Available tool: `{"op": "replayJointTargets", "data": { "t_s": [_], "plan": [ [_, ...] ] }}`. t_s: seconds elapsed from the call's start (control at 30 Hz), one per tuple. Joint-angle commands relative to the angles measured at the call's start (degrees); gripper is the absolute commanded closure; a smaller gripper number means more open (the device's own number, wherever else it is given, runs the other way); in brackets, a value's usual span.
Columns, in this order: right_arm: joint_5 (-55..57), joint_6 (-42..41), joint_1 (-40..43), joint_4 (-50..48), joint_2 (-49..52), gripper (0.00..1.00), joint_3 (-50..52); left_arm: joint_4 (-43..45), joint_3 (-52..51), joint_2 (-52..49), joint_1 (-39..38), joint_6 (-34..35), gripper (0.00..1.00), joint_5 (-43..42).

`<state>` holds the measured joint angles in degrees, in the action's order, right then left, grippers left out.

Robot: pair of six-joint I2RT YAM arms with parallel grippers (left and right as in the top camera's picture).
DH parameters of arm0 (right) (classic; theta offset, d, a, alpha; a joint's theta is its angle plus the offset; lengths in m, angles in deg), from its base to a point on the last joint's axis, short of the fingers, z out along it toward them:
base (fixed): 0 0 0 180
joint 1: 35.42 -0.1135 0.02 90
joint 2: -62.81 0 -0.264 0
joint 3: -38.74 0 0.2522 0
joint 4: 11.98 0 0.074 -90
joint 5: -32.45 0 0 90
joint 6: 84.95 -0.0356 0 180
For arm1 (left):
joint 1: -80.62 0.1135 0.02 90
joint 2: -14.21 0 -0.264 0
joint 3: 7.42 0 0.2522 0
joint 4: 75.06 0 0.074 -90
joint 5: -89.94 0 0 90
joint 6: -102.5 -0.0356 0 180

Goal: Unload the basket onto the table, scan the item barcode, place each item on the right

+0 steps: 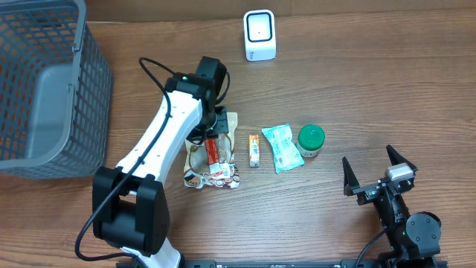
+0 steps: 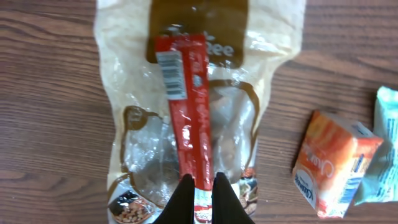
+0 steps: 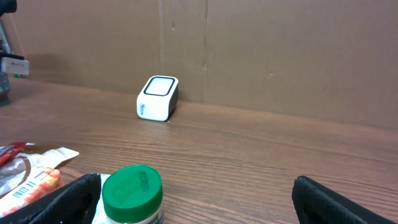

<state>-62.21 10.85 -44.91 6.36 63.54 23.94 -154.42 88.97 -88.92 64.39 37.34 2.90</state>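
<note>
left end effector shut, pointing downward; right end effector wide open, facing forward

I am working over a wooden table, its top a warm mid-brown with darker grain running left to right across my overhead view. The surface looks matte, with only a faint sheen near the far edge. In my right wrist view a cardboard wall stands along the back of the table, plain tan, with vertical seams and a few small marks. The light is even and soft, and shadows on the wood stay short and pale.
</note>
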Motion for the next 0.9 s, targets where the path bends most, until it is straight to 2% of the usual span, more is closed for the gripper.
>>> {"op": "replayJointTargets", "data": {
  "t_s": [0.0,0.07,0.13,0.23,0.27,0.3,0.33,0.87],
  "plan": [
    [-0.2,0.0,0.0,-0.2,-0.5,0.0,0.6,-0.3,1.6,0.9,2.1,-0.8,0.96,-2.0],
    [-0.1,0.0,0.0,-0.2,-0.4,0.0,0.6,-0.7,1.5,0.9,2.5,-0.8,0.88,-2.4],
    [-0.1,0.0,0.0,-0.2,-0.4,0.0,0.6,-1.1,1.4,0.8,2.8,-0.8,0.63,-2.3],
    [-0.1,0.0,0.0,-0.2,-0.4,0.0,0.6,-1.5,1.1,0.8,2.8,-0.6,0.37,0.3],
    [-0.2,0.0,0.0,-0.2,-0.4,0.0,0.6,-1.5,1.0,0.8,2.8,0.2,0.2,2.4],
    [-0.2,0.0,0.0,-0.2,-0.5,0.0,0.6,-1.4,1.0,0.7,2.8,1.3,0.08,4.2],
    [-0.2,0.0,0.0,-0.2,-0.4,0.0,0.6,-1.3,1.0,0.7,2.8,2.4,0.0,5.5],
    [-0.2,0.0,0.0,-0.2,-0.5,0.0,0.6,0.3,1.0,0.6,2.8,3.0,0.0,5.8]
  ]
}}
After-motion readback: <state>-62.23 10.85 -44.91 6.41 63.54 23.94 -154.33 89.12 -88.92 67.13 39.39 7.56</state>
